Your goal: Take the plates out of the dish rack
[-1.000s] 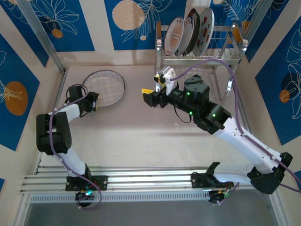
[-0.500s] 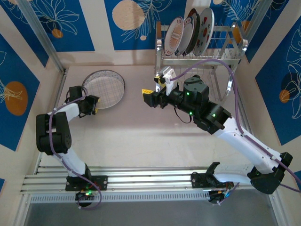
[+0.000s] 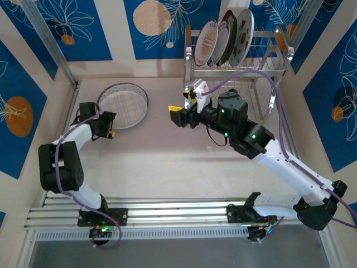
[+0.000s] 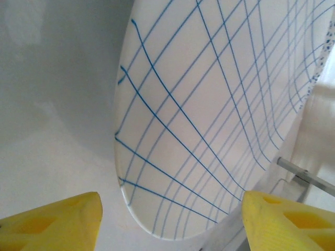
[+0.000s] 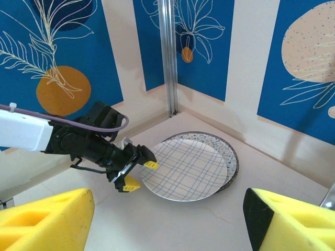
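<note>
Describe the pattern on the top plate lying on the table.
The plate has thin blue crossing lines on white, clearest from the left wrist.

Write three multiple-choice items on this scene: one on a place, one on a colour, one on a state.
1. Where does the plaid plate lie?
A. Flat on the speckled plate, on the table
B. Alone on the bare table
C. Under the speckled plate

2. What colour are its grid lines?
A. Red
B. Blue
C. Green

3. How is the right gripper?
A. Shut on a plate
B. Shut, empty
C. Open, empty

Key:
1 A: the right wrist view shows the speckled rim peeking out beneath it.
2 B: the left wrist view shows blue lines close up.
3 C: its fingers stand wide apart with nothing between them.
</note>
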Controlling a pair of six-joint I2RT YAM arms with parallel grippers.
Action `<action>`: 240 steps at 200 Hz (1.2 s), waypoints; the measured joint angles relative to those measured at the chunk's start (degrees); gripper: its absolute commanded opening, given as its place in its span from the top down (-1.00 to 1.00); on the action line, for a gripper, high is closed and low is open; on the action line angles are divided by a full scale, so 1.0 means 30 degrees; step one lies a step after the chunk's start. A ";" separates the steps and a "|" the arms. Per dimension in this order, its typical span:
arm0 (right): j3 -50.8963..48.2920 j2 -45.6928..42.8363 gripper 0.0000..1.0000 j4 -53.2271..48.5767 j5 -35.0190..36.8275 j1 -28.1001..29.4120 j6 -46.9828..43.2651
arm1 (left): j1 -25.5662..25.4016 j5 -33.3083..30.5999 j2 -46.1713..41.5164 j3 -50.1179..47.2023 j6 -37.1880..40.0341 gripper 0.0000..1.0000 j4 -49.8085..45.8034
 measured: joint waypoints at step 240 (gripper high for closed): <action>0.0000 0.0029 -0.52 -0.0153 0.0226 0.0000 0.0109 | -0.1333 0.0831 0.3504 0.3745 -0.2455 -0.52 0.0408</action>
